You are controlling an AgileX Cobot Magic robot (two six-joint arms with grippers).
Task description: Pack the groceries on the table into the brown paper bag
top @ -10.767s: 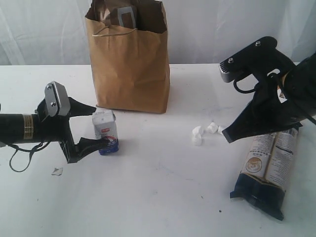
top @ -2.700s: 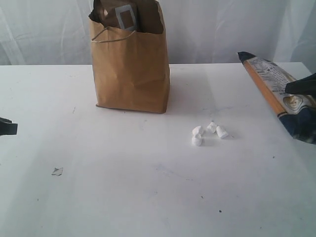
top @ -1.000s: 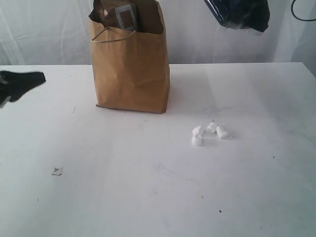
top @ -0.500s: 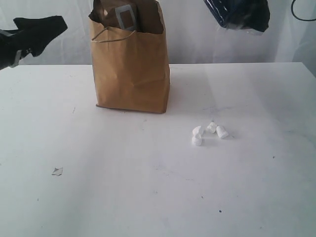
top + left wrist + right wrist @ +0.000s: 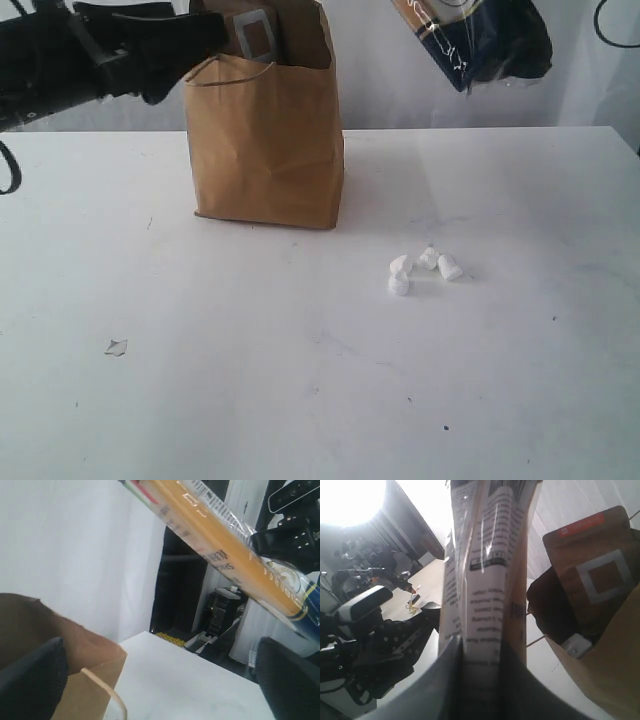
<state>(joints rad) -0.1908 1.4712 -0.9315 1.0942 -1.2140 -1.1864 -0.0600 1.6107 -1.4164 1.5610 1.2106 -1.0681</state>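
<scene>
The right end effector clamps the long dark-blue/cream packet aloft, right of the brown paper bag; the left end effector gapes wide, empty, by the bag's top.

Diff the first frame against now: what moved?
The right gripper took the long packet off the table and lifted it high beside the bag. The small carton is gone from the table; the left gripper rose to the bag's rim, open. Bag and white bits unmoved.

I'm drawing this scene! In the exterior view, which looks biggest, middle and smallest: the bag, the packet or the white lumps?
1. bag
2. packet, though the top edge cuts it off
3. white lumps
</scene>
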